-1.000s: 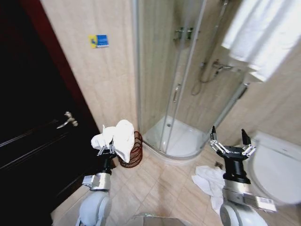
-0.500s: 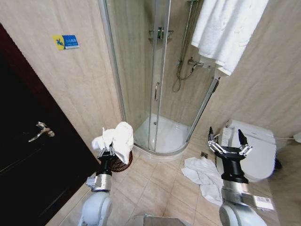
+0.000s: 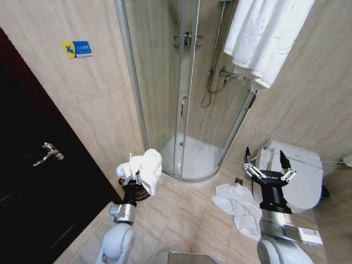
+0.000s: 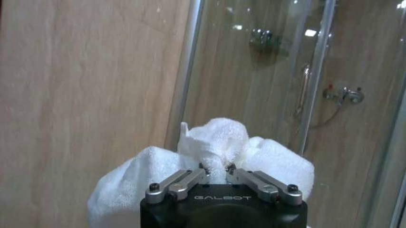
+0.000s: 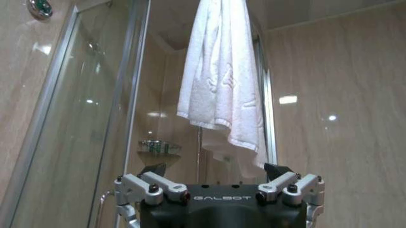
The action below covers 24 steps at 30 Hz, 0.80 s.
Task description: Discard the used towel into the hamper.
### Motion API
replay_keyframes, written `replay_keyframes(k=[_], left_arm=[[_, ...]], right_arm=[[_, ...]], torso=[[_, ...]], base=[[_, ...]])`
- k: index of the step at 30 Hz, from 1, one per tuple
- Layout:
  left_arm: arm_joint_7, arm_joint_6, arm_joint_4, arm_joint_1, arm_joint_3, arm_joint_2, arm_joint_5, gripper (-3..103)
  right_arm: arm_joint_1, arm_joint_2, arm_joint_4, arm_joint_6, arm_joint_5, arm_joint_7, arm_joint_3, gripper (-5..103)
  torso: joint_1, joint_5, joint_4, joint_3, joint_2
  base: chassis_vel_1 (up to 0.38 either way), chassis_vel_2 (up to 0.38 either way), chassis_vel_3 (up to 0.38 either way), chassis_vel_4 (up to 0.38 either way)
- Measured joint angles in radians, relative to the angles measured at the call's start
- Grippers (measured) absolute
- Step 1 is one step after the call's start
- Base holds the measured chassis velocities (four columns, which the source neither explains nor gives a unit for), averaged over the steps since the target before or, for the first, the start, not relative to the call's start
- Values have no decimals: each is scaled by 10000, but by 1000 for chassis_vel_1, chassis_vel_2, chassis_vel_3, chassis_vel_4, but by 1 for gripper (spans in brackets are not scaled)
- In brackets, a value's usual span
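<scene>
My left gripper (image 3: 132, 179) is shut on a bunched white towel (image 3: 144, 166), held up in the air at the lower left of the head view. The left wrist view shows the towel (image 4: 216, 152) puffing out around the closed fingertips (image 4: 204, 169). Just behind the gripper and the towel, the reddish-brown hamper (image 3: 141, 193) stands on the floor by the wall, mostly hidden. My right gripper (image 3: 264, 171) is raised and open at the lower right, in front of the toilet, with nothing in it; it also shows open in the right wrist view (image 5: 216, 183).
A second white towel (image 3: 237, 204) lies crumpled on the tiled floor. A glass shower cabin (image 3: 184, 104) fills the corner ahead, with a clean towel (image 3: 267, 33) hanging at upper right. A toilet (image 3: 300, 173) stands at right, a dark door (image 3: 38, 165) at left.
The camera swung right early on and has since held still. My left gripper with the towel has moved a little to the right and lower, over the hamper. The right gripper stays put.
</scene>
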Motion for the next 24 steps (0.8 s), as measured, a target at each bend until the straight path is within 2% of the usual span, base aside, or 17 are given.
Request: replay_keyframes(k=[19,24], left_arm=[[-318,55,1419,-1011,312,382,-578,6],[-374,97,1760,-1270,332,441,-837,6]], right_arm=[[-109,0,112,43,27,-91,24,100],[-91,0,91,258,27,-72,34,100]], torso=[[2,0,1,1,-1],[3,0,0,1,-1]], base=[[-68,72,72,-76],[-78,72,60,-88]])
